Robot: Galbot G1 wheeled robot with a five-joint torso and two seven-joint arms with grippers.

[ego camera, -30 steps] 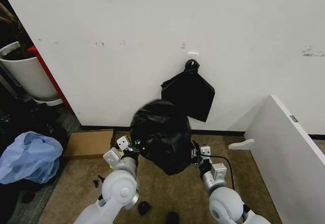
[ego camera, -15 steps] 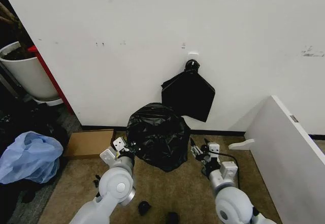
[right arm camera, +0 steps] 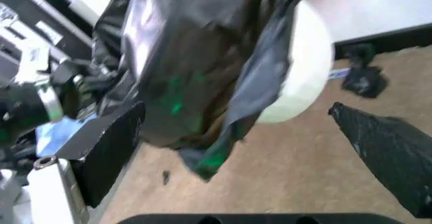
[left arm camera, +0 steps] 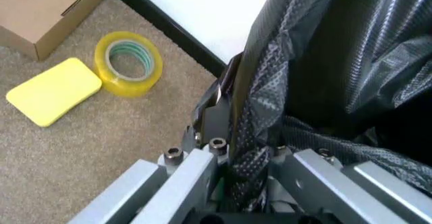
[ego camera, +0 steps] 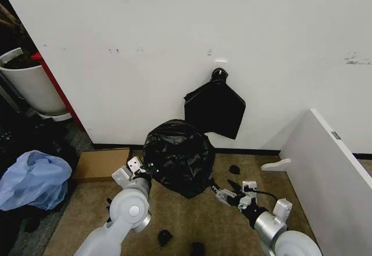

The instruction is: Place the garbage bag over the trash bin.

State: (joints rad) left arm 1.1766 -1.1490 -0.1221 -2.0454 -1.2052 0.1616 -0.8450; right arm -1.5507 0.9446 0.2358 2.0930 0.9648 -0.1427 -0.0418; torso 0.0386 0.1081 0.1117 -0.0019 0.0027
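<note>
Even indoor light on the pale wall (ego camera: 174,24); dim left corner; right wrist view blurred, garbage bag (right arm camera: 196,57) glinting.

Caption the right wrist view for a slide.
Open right end effector back from the garbage bag draped over the white trash bin on carpet.

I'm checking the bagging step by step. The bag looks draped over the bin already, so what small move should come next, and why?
Probably close the right tool on the bag's loose edge. The left tool is shut on the bag's edge beside the bin, while the right tool is open and off the bag. The bag covers most of the bin; part of the white side is bare in the right wrist view, so a short downward tug then may help.
</note>
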